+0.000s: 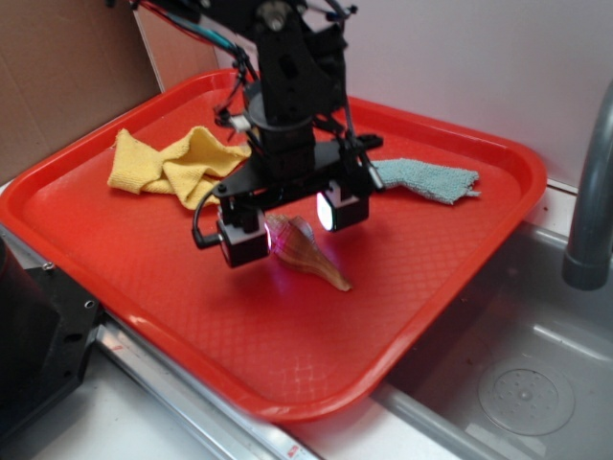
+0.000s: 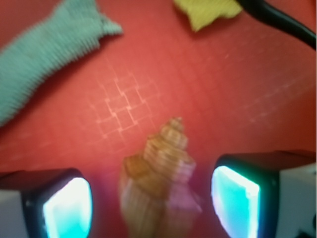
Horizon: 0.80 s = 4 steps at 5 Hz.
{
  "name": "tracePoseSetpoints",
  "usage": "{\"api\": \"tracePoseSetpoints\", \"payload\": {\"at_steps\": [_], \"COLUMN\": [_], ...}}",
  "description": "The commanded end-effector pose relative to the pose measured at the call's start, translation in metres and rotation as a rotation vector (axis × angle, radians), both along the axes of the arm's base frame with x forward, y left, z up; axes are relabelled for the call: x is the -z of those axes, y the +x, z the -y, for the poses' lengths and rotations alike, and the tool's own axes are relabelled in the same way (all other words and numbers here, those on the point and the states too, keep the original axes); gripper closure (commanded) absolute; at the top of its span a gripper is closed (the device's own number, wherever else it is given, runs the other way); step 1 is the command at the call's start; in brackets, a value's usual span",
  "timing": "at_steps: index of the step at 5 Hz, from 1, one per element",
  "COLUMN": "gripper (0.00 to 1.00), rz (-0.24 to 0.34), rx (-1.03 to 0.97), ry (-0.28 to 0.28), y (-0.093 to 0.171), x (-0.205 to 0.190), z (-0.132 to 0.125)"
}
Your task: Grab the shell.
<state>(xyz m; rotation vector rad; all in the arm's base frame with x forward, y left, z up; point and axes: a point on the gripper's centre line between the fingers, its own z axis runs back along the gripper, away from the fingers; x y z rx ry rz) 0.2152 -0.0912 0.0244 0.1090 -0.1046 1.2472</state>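
A: Shell point(image 1: 305, 248) — where?
B: On the red tray point(image 1: 287, 364), near the middle, lying flat, pointed tail toward the sink point(image 1: 536, 383).
A: Gripper point(image 1: 293, 222)?
B: Spread open, one finger each side of the shell's fat end. Wrist view shows clear gaps between the shell point(image 2: 157, 186) and both pads point(image 2: 67, 208), so no grip on it.
A: Anything else on the tray?
B: Yellow cloth point(image 1: 172, 163) at the back left, teal cloth point(image 1: 426, 178) at the back right, both well apart from the shell.
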Motion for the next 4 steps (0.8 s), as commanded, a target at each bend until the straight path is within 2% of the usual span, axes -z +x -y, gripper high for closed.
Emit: {"api": "tracePoseSetpoints", "payload": {"at_steps": [1, 2, 3, 4], "gripper": [1.0, 1.0, 1.0, 1.0], "rz": [0.023, 0.021, 0.003, 0.002], "rx": [-0.007, -0.027, 0.032, 0.185], "ry": [0.024, 0.012, -0.043, -0.13], "y": [0.0, -0.002, -0.001, 0.007], "x": [0.009, 0.009, -0.004, -0.04], "z": [0.001, 0.0, -0.004, -0.022]}}
